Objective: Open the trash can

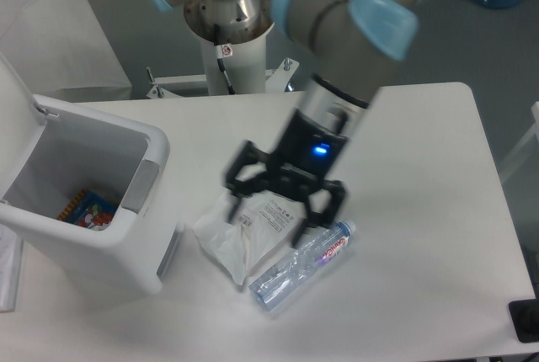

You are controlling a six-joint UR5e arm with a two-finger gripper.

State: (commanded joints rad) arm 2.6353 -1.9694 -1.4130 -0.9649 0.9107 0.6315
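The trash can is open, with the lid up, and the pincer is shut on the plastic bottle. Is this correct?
Not quite. The camera view shows the trash can open, but the pincer is open and empty, above the plastic bag beside the plastic bottle.

Black letters "SUP" at the top-left edge, cut off, on a white box [38, 8]. Bottle [299, 266] has a red label, wording too small to read. White packet [253, 227] carries fine print, unreadable. Small red-and-white sticker on the arm base [226, 52], illegible.
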